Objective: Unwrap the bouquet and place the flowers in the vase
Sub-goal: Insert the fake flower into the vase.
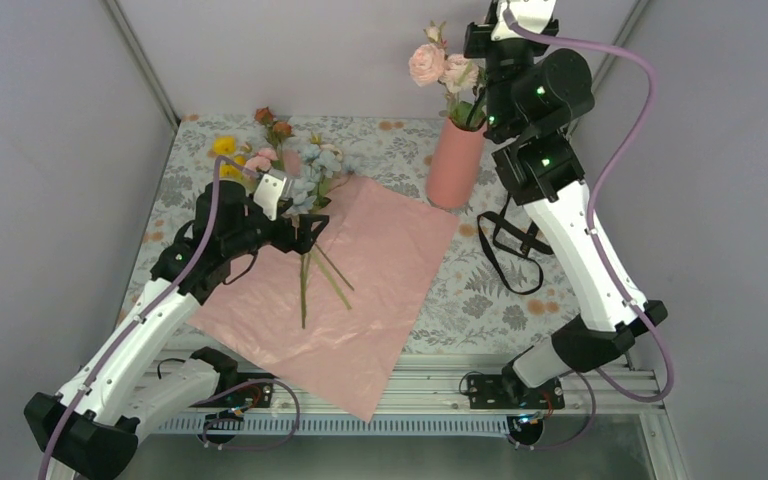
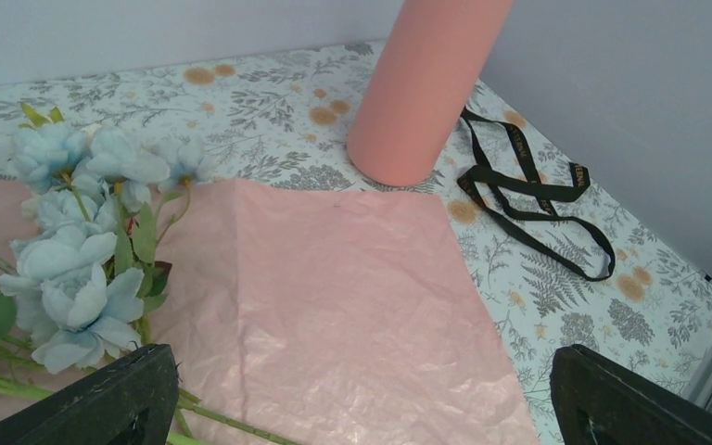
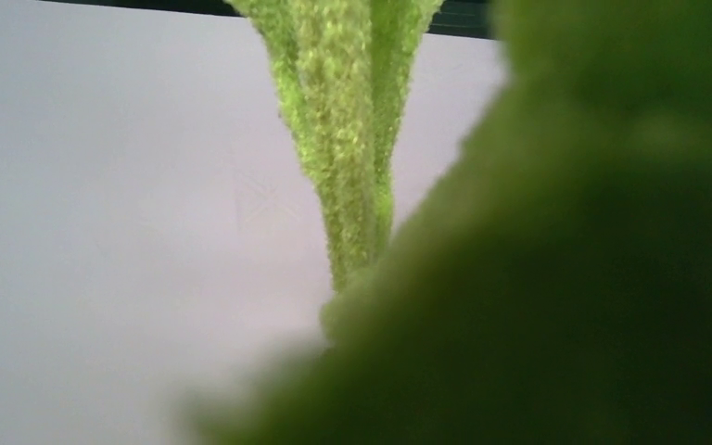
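1. Showing, from above only, pink flowers (image 1: 442,65) standing in the vase (image 1: 455,165); other flowers (image 1: 295,180) lie on the pink sheet (image 1: 380,270).
2. Left wrist: left jaws wide apart.
3. Right wrist: only blurred foliage (image 3: 352,139); right jaws together.

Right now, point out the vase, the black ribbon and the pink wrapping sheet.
vase (image 1: 455,165), top view, middle of its wall.
black ribbon (image 2: 524,158), left wrist view, lettered strand.
wrapping sheet (image 1: 380,270), top view, bare centre.

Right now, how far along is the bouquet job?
Done: the paper sheet lies open, the ribbon is off, and pink blooms stand in the vase. In hand: the right pincer is shut at their stem; the left pincer hangs open over the remaining flowers. Left: move those into the vase.
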Available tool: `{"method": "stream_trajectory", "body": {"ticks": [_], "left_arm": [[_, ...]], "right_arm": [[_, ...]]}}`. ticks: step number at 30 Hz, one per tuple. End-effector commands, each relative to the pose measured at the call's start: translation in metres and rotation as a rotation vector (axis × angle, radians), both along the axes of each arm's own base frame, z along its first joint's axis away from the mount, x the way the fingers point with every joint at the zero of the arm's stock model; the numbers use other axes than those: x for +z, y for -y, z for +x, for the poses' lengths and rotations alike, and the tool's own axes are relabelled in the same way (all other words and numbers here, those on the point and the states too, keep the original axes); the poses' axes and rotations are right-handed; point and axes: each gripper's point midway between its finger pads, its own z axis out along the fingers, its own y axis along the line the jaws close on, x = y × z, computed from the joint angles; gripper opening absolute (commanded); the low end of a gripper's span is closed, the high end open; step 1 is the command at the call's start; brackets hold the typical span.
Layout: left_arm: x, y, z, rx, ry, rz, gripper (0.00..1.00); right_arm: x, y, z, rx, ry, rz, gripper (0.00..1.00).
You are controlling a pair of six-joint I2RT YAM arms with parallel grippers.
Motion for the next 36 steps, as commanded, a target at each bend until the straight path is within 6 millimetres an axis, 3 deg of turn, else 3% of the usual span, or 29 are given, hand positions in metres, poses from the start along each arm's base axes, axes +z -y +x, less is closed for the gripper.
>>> {"method": "stream_trajectory", "body": {"ticks": [1,9,16,18,29,36], "left_arm": [[0.003,-0.001,-0.003,-0.010,0.027,0.003,1.00],[0.005,0.000,-0.004,-0.018,0.033,-0.002,1.00],[0.002,0.000,-0.004,-0.019,0.024,0.001,1.00],[0.004,0.000,-0.004,-0.017,0.030,-0.001,1.00],[0.000,0.001,-0.002,-0.020,0.019,0.005,1.00],[-0.003,0.001,-0.002,-0.017,0.013,0.010,1.00]], "right_arm": [[0.016,0.023,0.006,-0.062,0.053,0.013,0.04],[0.004,0.031,0.040,-0.044,0.027,0.027,0.04],[0.004,0.025,0.055,-0.006,0.040,0.013,0.04],[-0.007,0.021,0.070,-0.016,0.003,0.005,0.04],[-0.027,0.031,0.073,-0.039,-0.160,0.031,0.04],[-0.060,0.033,0.078,-0.047,-0.284,0.042,0.04]]}}
